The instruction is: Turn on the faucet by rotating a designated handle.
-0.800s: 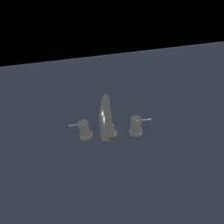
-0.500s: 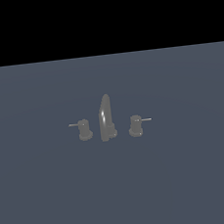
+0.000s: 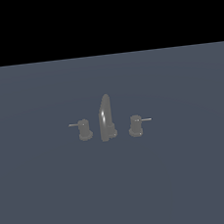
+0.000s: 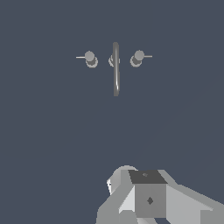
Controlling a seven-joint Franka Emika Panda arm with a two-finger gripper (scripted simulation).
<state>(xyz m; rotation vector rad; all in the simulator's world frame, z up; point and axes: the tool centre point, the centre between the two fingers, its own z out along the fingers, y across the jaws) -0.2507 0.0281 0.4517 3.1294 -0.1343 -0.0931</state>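
Grey floor; handle (image 3: 84,129) lever apparently leftward.

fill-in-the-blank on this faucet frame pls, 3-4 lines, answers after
1. The faucet has ____ stubby knobs flanking its spout.
2. The handle sits on the exterior view's ____ of the spout.
3. The twin knob has a lever rod pointing to the exterior view's ____.
4. The tallest part of the faucet is the ____.

Missing words: two; left; right; spout
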